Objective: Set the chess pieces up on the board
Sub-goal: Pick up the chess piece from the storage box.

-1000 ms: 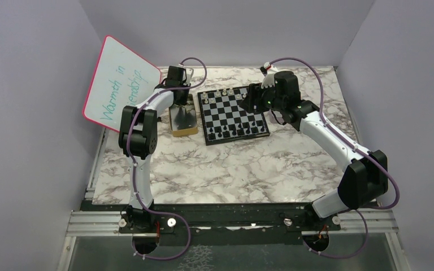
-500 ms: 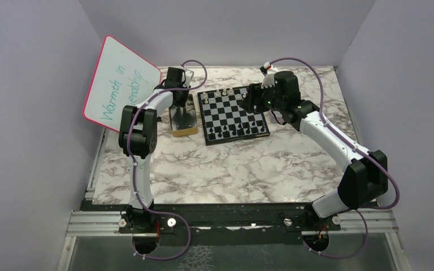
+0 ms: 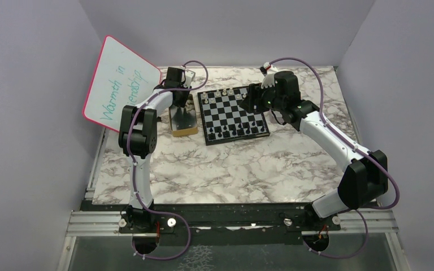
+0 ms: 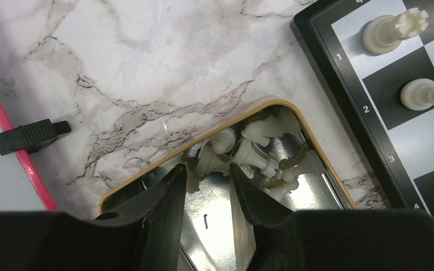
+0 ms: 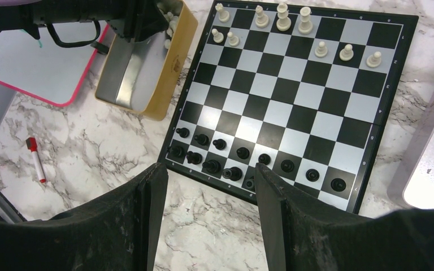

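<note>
Marble tabletop (image 3: 231, 169): board (image 5: 294, 96) sits far-centre, with pale pieces (image 5: 283, 16) on its far rows and black pieces (image 5: 242, 152) on its near rows. Left gripper (image 4: 206, 178) is down in the gold-rimmed tray (image 4: 311, 132) beside the board, jaws part-open at the loose pale heap (image 4: 251, 152), nothing clamped. Right gripper (image 5: 209, 172) hovers above the board's right side, jaws wide, empty.

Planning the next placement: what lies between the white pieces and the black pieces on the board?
Nothing but bare squares: in the right wrist view, the board stands empty between the white pieces and the black pieces.
</note>
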`<state>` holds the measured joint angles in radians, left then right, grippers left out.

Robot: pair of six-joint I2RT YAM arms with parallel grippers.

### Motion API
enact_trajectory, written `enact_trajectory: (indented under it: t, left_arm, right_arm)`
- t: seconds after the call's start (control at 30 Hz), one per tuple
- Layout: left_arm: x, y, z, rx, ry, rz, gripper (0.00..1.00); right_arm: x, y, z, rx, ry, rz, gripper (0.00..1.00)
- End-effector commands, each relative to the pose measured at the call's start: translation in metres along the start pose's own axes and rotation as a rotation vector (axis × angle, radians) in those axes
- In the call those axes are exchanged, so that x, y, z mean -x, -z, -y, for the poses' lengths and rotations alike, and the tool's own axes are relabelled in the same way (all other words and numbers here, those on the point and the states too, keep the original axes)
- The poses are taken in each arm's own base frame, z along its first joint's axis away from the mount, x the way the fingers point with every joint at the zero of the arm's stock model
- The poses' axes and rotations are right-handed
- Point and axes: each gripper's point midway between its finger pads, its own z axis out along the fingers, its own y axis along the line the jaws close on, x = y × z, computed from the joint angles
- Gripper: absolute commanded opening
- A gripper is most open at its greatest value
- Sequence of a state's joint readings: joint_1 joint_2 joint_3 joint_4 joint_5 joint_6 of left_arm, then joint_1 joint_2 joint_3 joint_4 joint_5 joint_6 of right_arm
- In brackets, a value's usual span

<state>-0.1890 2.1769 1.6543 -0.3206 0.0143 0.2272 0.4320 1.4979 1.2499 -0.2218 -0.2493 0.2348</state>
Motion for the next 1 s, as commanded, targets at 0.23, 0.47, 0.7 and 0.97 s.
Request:
enact_trajectory:
  t: [0.23,0.47,0.7,0.97]
  left_arm:
    - [-0.006,0.002,0.012,-0.084,-0.044,-0.016,0.29]
    - [-0.007,0.007,0.013,-0.092,-0.022,-0.043,0.2]
    - [-0.011,0.015,0.009,-0.071,-0.018,-0.076,0.14]
    - [-0.007,0.021,0.005,-0.044,0.001,-0.071,0.03]
  right_arm:
    - [0.003,-0.001,0.002,-0.001,0.016,0.013,0.63]
    - [0.002,-0.002,0.002,-0.002,0.017,0.009,0.63]
    - [0.002,-0.002,0.002,-0.002,0.02,0.011,0.63]
    - [0.002,-0.001,0.002,-0.001,0.02,0.011,0.63]
